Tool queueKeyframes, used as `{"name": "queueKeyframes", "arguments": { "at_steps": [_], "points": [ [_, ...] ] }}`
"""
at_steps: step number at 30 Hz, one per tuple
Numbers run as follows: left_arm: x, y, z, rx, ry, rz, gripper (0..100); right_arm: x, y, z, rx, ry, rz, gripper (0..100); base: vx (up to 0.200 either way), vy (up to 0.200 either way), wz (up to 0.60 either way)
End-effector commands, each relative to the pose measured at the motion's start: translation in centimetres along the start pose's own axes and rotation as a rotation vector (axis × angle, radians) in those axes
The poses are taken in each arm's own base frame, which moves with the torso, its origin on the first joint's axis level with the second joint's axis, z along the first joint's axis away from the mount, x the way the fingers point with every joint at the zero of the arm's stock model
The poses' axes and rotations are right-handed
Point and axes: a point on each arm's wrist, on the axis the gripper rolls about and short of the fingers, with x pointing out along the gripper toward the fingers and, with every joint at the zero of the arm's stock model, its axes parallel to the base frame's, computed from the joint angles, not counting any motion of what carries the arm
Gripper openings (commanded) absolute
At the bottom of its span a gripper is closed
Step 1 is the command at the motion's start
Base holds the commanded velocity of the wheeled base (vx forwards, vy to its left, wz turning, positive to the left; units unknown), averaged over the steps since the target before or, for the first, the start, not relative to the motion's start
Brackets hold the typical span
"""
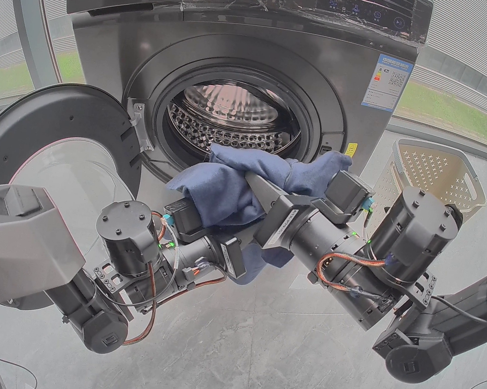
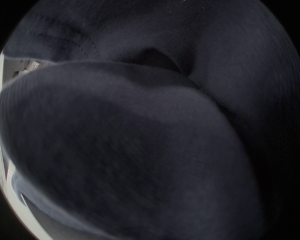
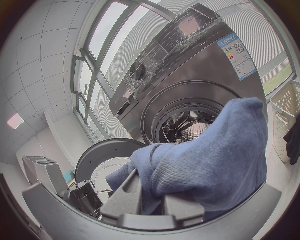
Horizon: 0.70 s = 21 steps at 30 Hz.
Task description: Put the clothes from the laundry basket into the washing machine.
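Blue garment (image 1: 226,190) bunched just before washing machine's (image 1: 350,88) open drum (image 1: 230,114), near lower rim, draped over both arms. Right end effector (image 3: 153,203) clamped on cloth, folds squeezed between fingers (image 3: 125,193). Left end effector (image 1: 196,218) buried under same cloth; grip cannot be told. Laundry basket (image 1: 440,169) on floor beside machine, dark garment (image 3: 293,140) over its rim.

Left tool beneath blue garment (image 1: 226,190)
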Motion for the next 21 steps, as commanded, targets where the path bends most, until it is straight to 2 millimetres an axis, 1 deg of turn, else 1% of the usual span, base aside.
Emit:
{"name": "queueKeyframes", "arguments": {
  "at_steps": [1, 6, 9, 12, 16, 21],
  "points": [
    [-0.1, -0.1, 0.4, 0.002, -0.011, 0.006, 0, 0.0, 0.0, -0.1, 0.000, 0.001, 0.000, 0, 0.000, 0.000, 0.00],
    [-0.5, -0.3, 0.4, 0.004, -0.005, 0.006, 0, 0.0, -0.2, -0.1, -0.003, 0.003, -0.005, 0, 0.000, 0.000, 0.00],
    [-1.3, -0.9, 0.9, 0.005, -0.002, 0.000, 0, 0.1, -0.3, -0.3, -0.005, 0.007, -0.011, 0, 0.000, 0.000, 0.00],
    [-1.8, -1.5, 0.8, -0.001, 0.010, -0.012, 0, 0.1, -0.4, -0.4, -0.006, 0.013, -0.013, 0, 0.000, 0.000, 0.00],
    [-2.0, -1.9, 0.7, 0.001, 0.017, -0.020, 0, 0.1, -0.6, -0.4, -0.007, 0.012, -0.018, 0, 0.000, 0.000, 0.00],
    [-2.0, -2.3, 0.8, 0.008, 0.014, -0.030, 0, 0.3, -0.6, -1.1, -0.011, 0.028, -0.020, 0, 0.000, 0.000, 0.00]
  ]
}}
